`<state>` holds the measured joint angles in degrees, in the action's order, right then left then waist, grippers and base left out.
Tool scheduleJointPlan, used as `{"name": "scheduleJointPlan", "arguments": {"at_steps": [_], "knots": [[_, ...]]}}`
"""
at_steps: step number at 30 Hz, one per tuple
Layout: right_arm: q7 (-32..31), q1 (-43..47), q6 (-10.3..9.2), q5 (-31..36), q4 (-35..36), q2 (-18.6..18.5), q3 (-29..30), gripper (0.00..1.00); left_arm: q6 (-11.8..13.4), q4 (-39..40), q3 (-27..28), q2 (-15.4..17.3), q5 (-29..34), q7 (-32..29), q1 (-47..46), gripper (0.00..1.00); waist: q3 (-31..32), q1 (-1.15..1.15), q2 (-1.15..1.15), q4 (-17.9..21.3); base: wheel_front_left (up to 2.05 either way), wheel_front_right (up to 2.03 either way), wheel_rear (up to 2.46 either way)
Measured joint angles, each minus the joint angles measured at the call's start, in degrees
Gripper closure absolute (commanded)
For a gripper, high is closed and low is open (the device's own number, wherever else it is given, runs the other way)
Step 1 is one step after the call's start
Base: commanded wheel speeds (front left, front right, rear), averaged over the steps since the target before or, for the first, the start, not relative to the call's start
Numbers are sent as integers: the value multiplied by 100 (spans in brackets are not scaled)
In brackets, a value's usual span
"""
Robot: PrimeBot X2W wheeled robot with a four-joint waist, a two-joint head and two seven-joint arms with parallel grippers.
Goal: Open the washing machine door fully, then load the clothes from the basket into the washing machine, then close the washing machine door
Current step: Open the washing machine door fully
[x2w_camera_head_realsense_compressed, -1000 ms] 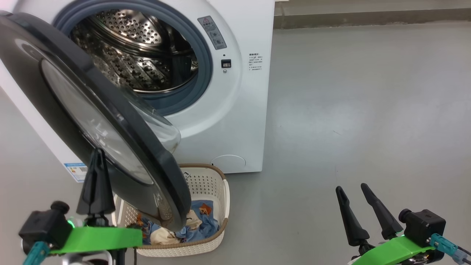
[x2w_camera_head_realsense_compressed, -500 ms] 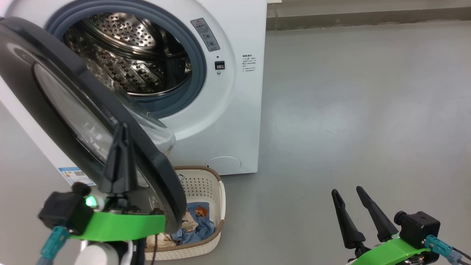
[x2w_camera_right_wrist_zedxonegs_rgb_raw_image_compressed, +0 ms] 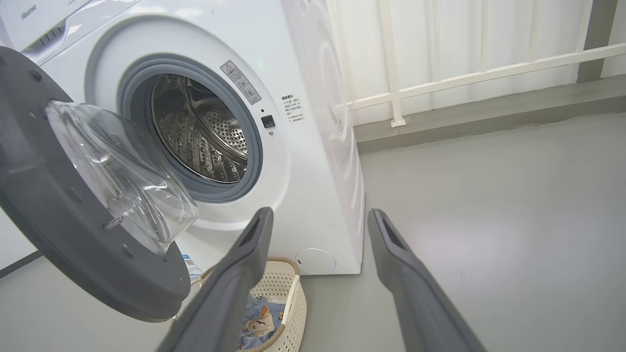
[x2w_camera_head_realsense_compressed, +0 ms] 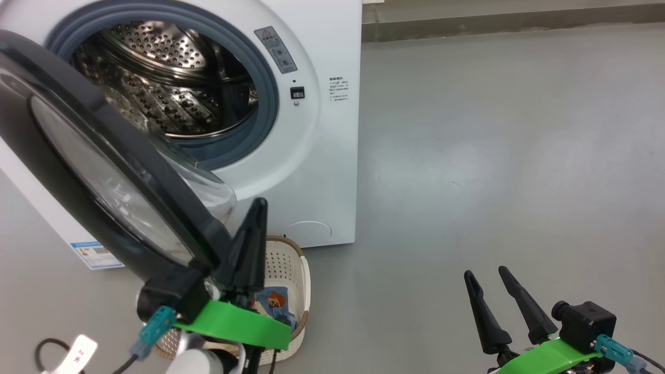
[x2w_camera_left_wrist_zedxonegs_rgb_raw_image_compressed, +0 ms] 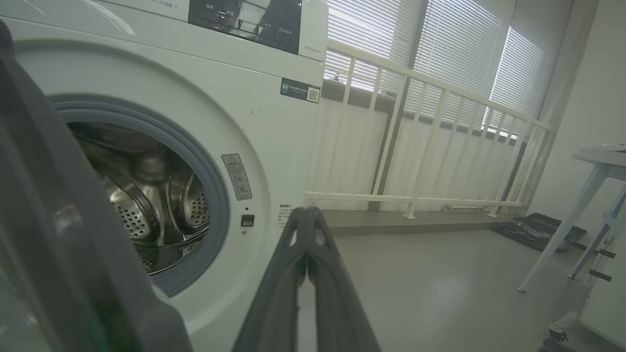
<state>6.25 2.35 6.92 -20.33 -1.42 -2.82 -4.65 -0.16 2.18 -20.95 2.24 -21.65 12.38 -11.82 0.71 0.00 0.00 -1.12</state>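
Note:
The washing machine (x2w_camera_head_realsense_compressed: pixel 322 156) stands at the upper left, its steel drum (x2w_camera_head_realsense_compressed: pixel 156 83) exposed. The washing machine door (x2w_camera_head_realsense_compressed: pixel 78 171) hangs swung out toward me, black rim and glass dome (x2w_camera_right_wrist_zedxonegs_rgb_raw_image_compressed: pixel 122 171) in front of the opening. My left gripper (x2w_camera_head_realsense_compressed: pixel 257 208) is shut with nothing in it, just right of the door's lower rim and above the basket (x2w_camera_head_realsense_compressed: pixel 291 246). The clothes (x2w_camera_head_realsense_compressed: pixel 274 301) lie in the basket (x2w_camera_right_wrist_zedxonegs_rgb_raw_image_compressed: pixel 288 278), partly hidden by my left wrist. My right gripper (x2w_camera_head_realsense_compressed: pixel 486 274) is open over bare floor at the lower right, far from the machine.
Grey floor (x2w_camera_head_realsense_compressed: pixel 493 156) stretches right of the machine. A white railing (x2w_camera_left_wrist_zedxonegs_rgb_raw_image_compressed: pixel 415 146) with blinds runs behind it. White table legs (x2w_camera_left_wrist_zedxonegs_rgb_raw_image_compressed: pixel 562 234) and a dark case (x2w_camera_left_wrist_zedxonegs_rgb_raw_image_compressed: pixel 543 227) stand at the far right. A cable with a white tag (x2w_camera_head_realsense_compressed: pixel 78 349) lies by my left arm.
The head camera has turned, shifting the picture left. My left gripper, still shut, has swung right from the door's outer face past its lower rim to above the basket. The right gripper barely moved.

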Motion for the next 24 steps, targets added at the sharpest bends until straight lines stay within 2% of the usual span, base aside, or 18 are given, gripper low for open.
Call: {"name": "scheduleJointPlan", "arguments": {"at_steps": [12,24], "knots": [[93,-2,0,-3,-71,0,4,0,193,-925,-324,5,-335,-180,-58,100,-77,0,0,136,0,0,0],[101,-8,0,-4,-116,0,12,0,256,-1847,-261,15,-488,-152,-293,100,-166,0,0,149,0,0,0]]}}
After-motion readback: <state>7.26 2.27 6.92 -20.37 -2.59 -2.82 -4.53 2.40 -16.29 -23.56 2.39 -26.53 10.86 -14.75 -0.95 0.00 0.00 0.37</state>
